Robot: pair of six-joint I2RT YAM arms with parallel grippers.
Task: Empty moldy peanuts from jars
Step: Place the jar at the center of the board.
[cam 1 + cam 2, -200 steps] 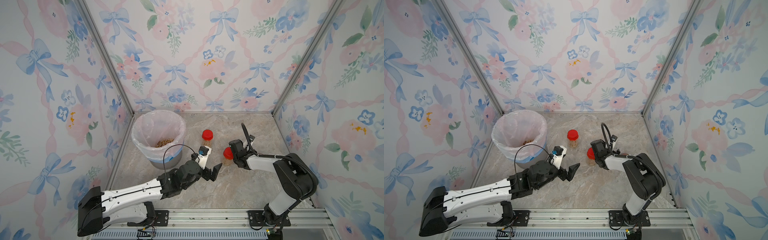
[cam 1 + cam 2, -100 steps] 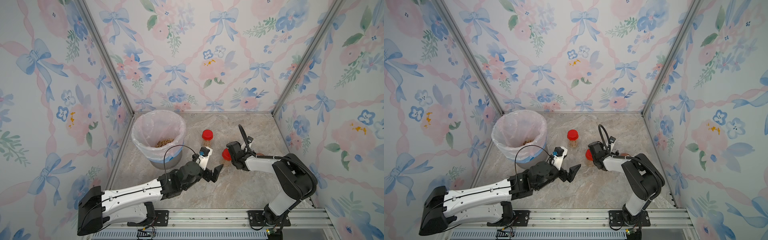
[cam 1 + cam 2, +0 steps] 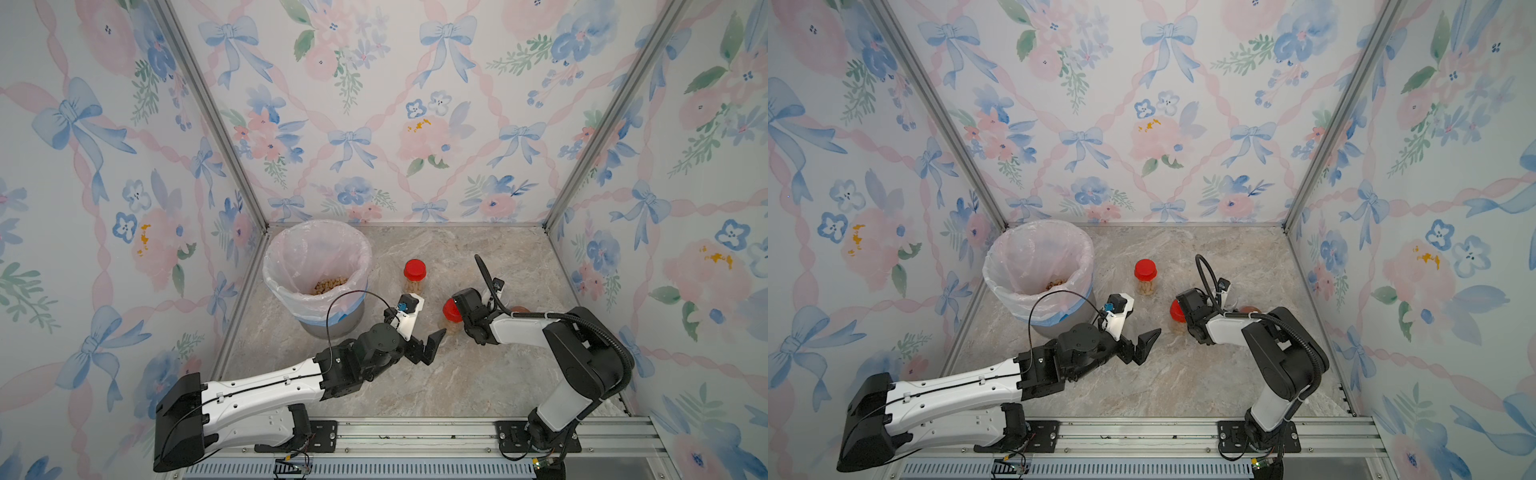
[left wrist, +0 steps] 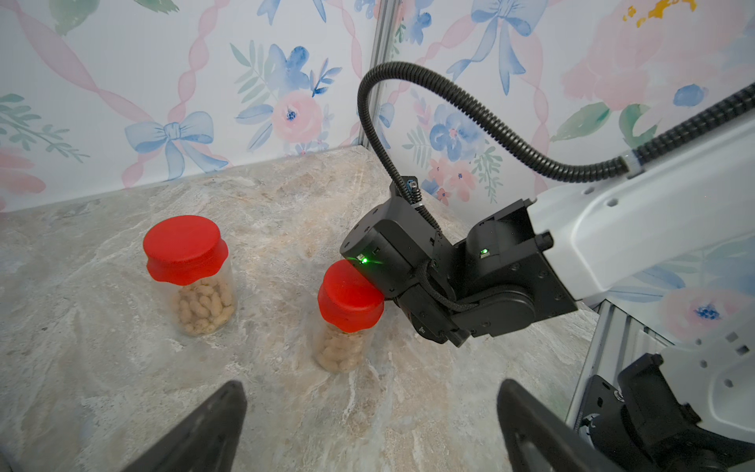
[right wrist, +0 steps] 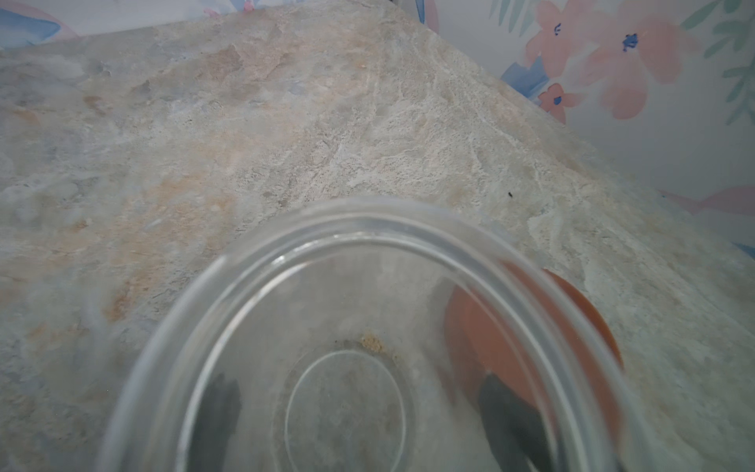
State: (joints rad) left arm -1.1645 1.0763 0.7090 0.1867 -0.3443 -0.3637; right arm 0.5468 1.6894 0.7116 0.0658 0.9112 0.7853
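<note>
The nearer upright red-lidded slim clear jar (image 4: 349, 304) of pale peanuts (image 4: 339, 353) stands just ahead of the left gripper (image 4: 369, 392), roughly in line with the gap of its wide-spread jaws.

Light's bright, soft and even all over, looks like it comes from overhead. There are only faint fuzzy shadows on the desk (image 3: 478, 386) under the arms and around the bin (image 3: 286, 249). Both top views are crisp. Left wrist view is sharp mid-frame and fisheye-bent at the edges; the left pincer (image 4: 371, 384) goes soft up close, and a green light (image 4: 361, 258) flares. In the right wrist view the clear jar (image 5: 367, 229) is totally out of focus, with the reddish-orange lid (image 5: 588, 310) smeared through it.
</note>
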